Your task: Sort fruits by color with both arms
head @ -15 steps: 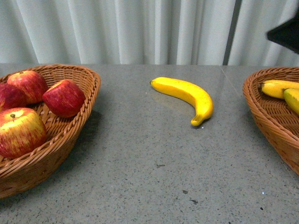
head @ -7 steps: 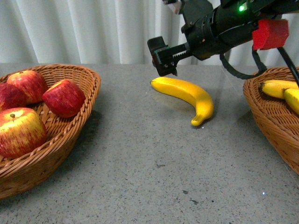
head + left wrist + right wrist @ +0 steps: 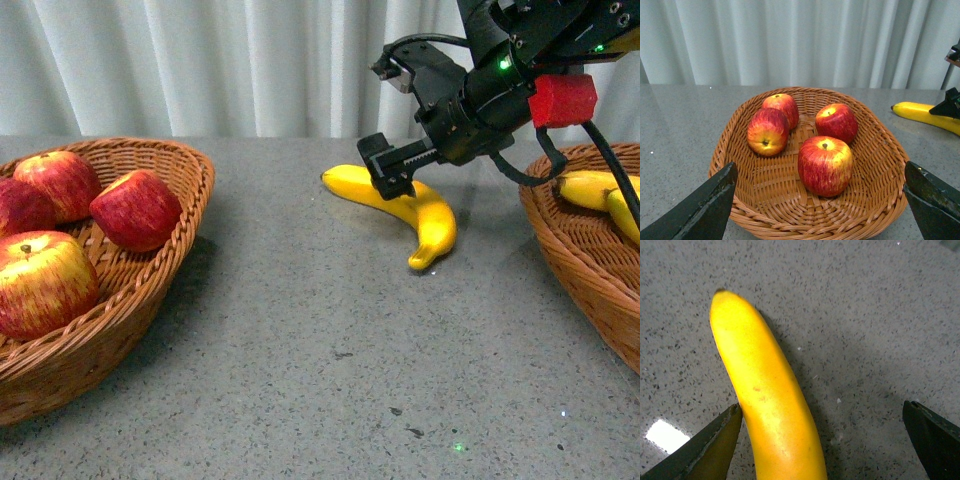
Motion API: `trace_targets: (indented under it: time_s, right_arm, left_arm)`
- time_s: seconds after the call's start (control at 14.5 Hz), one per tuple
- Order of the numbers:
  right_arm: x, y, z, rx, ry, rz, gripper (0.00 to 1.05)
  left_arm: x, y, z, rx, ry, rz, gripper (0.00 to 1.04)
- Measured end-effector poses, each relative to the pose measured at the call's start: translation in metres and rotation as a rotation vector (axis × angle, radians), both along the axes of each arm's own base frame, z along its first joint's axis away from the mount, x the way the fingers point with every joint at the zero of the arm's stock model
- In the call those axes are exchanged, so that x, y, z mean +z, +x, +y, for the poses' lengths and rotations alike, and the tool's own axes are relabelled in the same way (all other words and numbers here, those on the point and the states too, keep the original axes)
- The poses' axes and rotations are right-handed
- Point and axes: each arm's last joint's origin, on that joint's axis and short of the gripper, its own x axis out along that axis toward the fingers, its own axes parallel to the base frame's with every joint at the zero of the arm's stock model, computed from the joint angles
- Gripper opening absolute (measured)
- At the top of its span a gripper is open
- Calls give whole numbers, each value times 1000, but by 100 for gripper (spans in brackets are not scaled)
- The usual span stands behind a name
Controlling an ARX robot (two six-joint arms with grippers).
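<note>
A yellow banana [image 3: 400, 205] lies on the grey table between two baskets; it also shows in the right wrist view [image 3: 770, 400] and the left wrist view [image 3: 920, 114]. My right gripper [image 3: 392, 115] is open, low over the banana's thick end. In the right wrist view the gripper [image 3: 821, 410] straddles the banana, which lies close to one finger [image 3: 715, 445]. My left gripper [image 3: 820, 167] is open and empty in front of the left basket [image 3: 740, 165], which holds several red apples [image 3: 825, 165]. The left arm is not in the front view.
The left wicker basket [image 3: 190, 180] with apples [image 3: 137, 208] stands at the table's left. The right wicker basket [image 3: 570, 250] holds yellow bananas [image 3: 600, 188]. A white curtain hangs behind the table. Grey tabletop [image 3: 330, 380] lies between the baskets.
My right arm has come into the front view from the upper right and dropped down over the banana. The banana and the apples have not moved.
</note>
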Motion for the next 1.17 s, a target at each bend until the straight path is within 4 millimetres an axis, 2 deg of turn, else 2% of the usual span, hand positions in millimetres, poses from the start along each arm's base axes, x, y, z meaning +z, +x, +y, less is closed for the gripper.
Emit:
trace_targets:
  time_s: [0.41,0.48,0.62,0.76,0.83,0.9,1.03,1.1,1.17]
  right_arm:
    - [-18,1,15,31,-63,52,96]
    - [-18,1,15,31,-63,48,85]
    - [-17,2,15,36,-49,37,52]
    - [-13,4,13,32,9,19,34]
    - [-5,3,10,35,86,-4,33]
    - [24,-1,0,24,229,-72,33]
    - [104,-24,-46,-29,480,-257,32]
    - [125,-38,-71,-75,532,-306,32]
    - [135,-53,-97,-132,536,-314,32]
  left_arm:
    - [0,0,0,0,0,0,98]
    - [0,0,0,0,0,0,98]
    - [0,0,0,0,0,0,98]
    - [0,0,0,0,0,0,98]
    - [0,0,0,0,0,0,98]
    - [0,0,0,0,0,0,98]
    - [0,0,0,0,0,0,98]
    - [0,0,0,0,0,0,98]
    - [0,0,0,0,0,0,98]
